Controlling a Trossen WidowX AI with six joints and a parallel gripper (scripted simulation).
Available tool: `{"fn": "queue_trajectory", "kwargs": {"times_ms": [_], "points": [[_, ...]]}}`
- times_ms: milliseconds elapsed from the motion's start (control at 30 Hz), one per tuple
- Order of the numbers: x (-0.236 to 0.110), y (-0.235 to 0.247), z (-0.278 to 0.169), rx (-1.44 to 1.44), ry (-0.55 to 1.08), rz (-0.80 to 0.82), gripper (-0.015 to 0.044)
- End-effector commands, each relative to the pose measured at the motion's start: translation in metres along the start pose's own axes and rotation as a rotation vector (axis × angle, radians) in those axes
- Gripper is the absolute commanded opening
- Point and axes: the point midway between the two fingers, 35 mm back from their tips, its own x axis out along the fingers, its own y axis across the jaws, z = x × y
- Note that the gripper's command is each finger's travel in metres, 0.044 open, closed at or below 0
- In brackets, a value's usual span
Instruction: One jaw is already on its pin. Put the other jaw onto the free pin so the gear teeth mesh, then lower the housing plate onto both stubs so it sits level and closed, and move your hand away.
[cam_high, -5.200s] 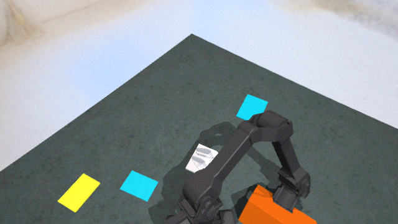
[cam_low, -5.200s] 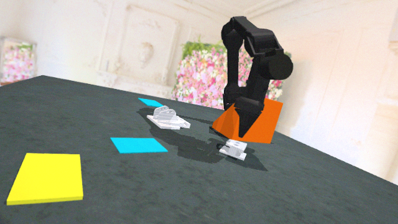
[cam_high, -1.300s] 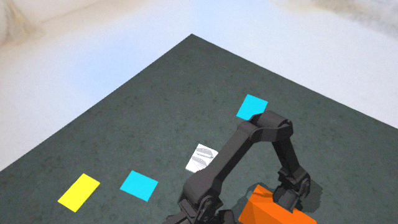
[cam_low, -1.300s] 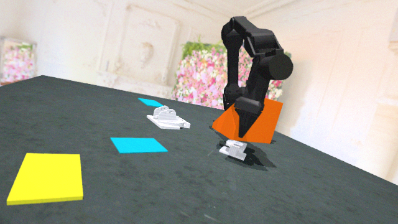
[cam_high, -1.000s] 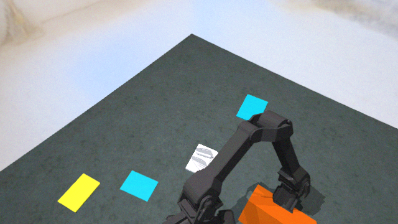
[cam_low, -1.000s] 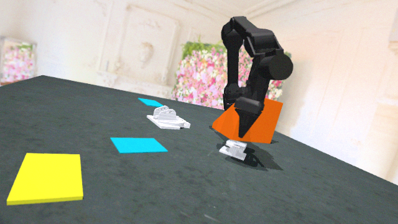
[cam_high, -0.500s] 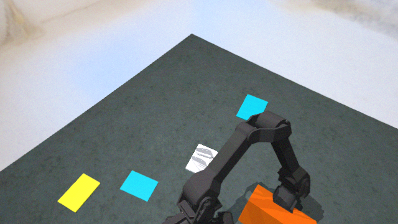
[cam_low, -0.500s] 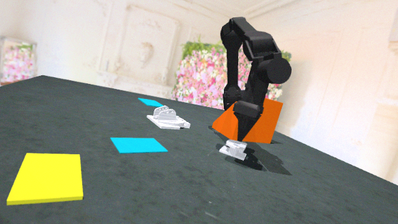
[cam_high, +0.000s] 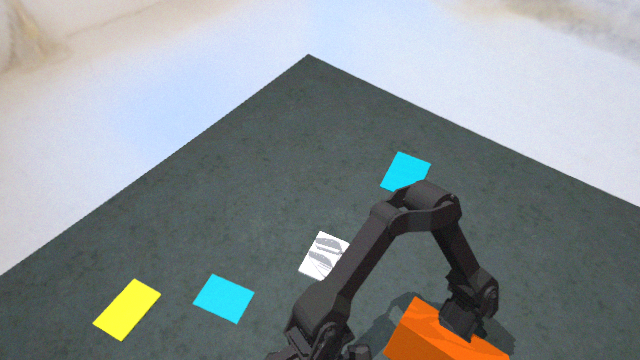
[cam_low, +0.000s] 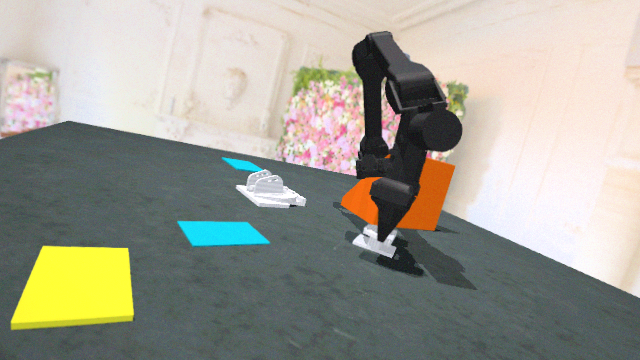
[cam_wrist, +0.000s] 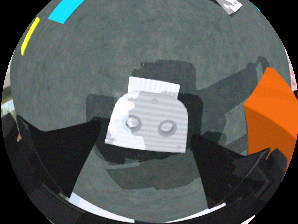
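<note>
A white rounded part (cam_low: 368, 243) (cam_wrist: 155, 112), apparently the housing plate, lies low under my gripper. In the wrist view it shows two round bosses or sockets and a ribbed block at its far edge. My gripper (cam_wrist: 147, 133) is open and pointing down, with one finger on each side of this part. The white base (cam_high: 306, 269) (cam_low: 270, 204) (cam_wrist: 234, 7) stands farther off, with two rounded upright pieces (cam_low: 269, 185) on it. Its pins, the jaws and the gear teeth cannot be told apart at this size. My arm partly covers the base in the top view.
A large orange block (cam_high: 425, 335) (cam_low: 435, 200) (cam_wrist: 270, 117) stands close beside my gripper. A cyan sheet (cam_high: 224, 299) (cam_low: 223, 234) (cam_wrist: 65, 11) and a yellow slab (cam_high: 127, 310) (cam_low: 75, 285) (cam_wrist: 30, 37) lie off to one side. Another cyan sheet (cam_high: 406, 169) (cam_low: 241, 164) lies beyond the base.
</note>
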Motion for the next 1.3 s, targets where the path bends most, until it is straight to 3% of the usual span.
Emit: {"fn": "queue_trajectory", "kwargs": {"times_ms": [0,1000,1267], "points": [[0.0095,-0.0007,0.0007,-0.006,-0.008,-0.004,0.0440],[0.0172,-0.0008,0.0010,-0.006,-0.009,-0.003,0.0440],[0.0167,-0.0011,0.0003,-0.002,-0.004,-0.005,0.0387]]}}
